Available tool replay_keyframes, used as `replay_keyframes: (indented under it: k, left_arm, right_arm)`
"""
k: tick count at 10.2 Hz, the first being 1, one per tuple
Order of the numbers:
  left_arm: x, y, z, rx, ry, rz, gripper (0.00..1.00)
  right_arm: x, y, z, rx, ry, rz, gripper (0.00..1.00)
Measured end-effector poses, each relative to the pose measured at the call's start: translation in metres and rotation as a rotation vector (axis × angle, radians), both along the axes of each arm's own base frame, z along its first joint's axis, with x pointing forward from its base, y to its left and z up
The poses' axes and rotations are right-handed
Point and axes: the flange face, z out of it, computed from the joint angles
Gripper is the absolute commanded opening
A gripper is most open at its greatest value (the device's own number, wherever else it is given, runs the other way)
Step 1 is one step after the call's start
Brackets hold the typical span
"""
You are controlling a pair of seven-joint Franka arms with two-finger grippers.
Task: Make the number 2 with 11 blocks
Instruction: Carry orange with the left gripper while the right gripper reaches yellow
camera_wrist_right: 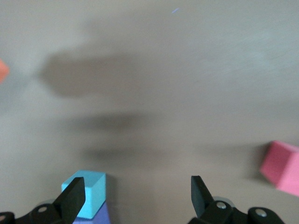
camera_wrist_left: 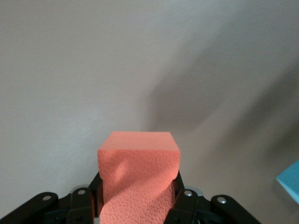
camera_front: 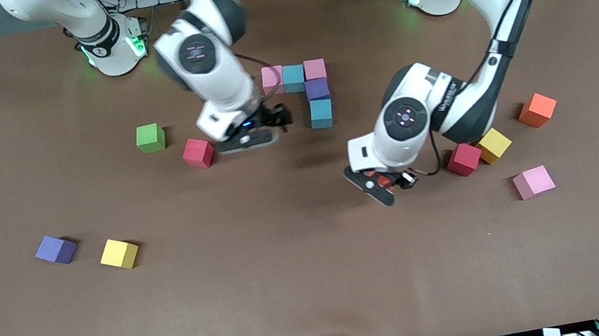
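Five blocks form part of the number 2: a pink (camera_front: 272,79), light blue (camera_front: 293,78), pink (camera_front: 315,69) row, with a purple block (camera_front: 317,89) and a light blue block (camera_front: 321,113) below its end. My left gripper (camera_front: 382,183) hangs over bare table, shut on a red-orange block (camera_wrist_left: 138,172). My right gripper (camera_front: 263,130) is open and empty, high beside the light blue block (camera_wrist_right: 88,189). Loose blocks: red (camera_front: 198,152), purple (camera_front: 55,249), yellow (camera_front: 118,253), red (camera_front: 463,159), yellow (camera_front: 494,144), orange (camera_front: 537,109), pink (camera_front: 533,181).
A green cube (camera_front: 150,137) sits beside the red block toward the right arm's end. The brown table (camera_front: 297,291) stretches wide and bare toward the front camera. The red and yellow blocks near the left arm's forearm touch each other.
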Motion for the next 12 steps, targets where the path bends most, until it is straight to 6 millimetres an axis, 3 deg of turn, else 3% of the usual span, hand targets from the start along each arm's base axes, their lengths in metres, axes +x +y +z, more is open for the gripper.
replay_keyframes:
  k: [4, 6, 9, 11, 12]
  left_arm:
    - [-0.048, -0.065, 0.013, -0.059, 0.016, -0.28, 0.56]
    - [-0.076, -0.095, 0.016, -0.077, 0.026, -0.4, 0.56]
    - [-0.138, -0.151, 0.012, -0.076, 0.042, -0.529, 0.56]
    - [-0.17, -0.175, -0.003, -0.082, 0.056, -0.586, 0.55]
    - [-0.181, -0.184, -0.01, -0.099, 0.051, -0.604, 0.55]
  right_arm:
    - [0.057, -0.111, 0.033, 0.008, -0.027, -0.081, 1.0]
    - [0.081, -0.162, 0.037, -0.015, -0.055, -0.098, 1.0]
    - [0.113, -0.255, 0.043, -0.057, -0.1, -0.106, 1.0]
    - [0.129, -0.322, 0.039, -0.076, -0.11, -0.11, 1.0]
    - [0.136, -0.343, 0.03, -0.095, -0.102, -0.119, 1.0]
